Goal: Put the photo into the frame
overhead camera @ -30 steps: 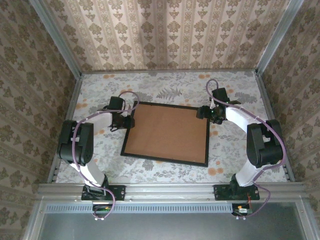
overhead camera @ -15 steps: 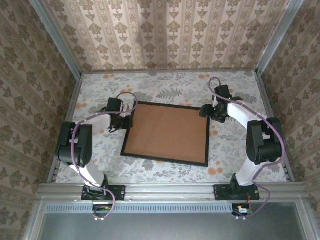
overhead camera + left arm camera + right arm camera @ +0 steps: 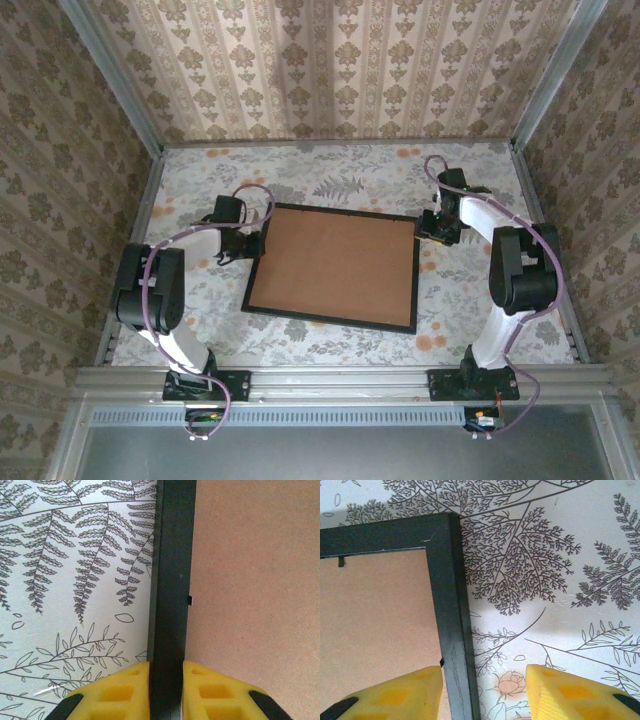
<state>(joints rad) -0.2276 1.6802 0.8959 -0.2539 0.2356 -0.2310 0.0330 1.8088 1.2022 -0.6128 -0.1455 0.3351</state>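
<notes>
The black frame (image 3: 330,322) lies flat on the floral table with a plain brown backing board (image 3: 338,262) inside it. The photo is hidden. My left gripper (image 3: 258,240) is at the frame's left rail, near the far corner. In the left wrist view its yellow pads (image 3: 135,685) press both sides of the black rail (image 3: 172,570), so my left gripper (image 3: 166,672) is shut on it. My right gripper (image 3: 428,226) is at the far right corner. In the right wrist view my right gripper (image 3: 484,669) is open and straddles the right rail (image 3: 445,580), with one pad over the board (image 3: 375,615).
Small black retaining tabs (image 3: 341,560) stick out of the frame's inner edge over the board. Patterned walls (image 3: 330,70) close in the table at the back and both sides. A metal rail (image 3: 340,380) runs along the near edge by the arm bases.
My right gripper has moved right, from over the board's corner to astride the frame's right rail, and its jaws have narrowed. My left gripper has tightened onto the left rail and stayed put.
</notes>
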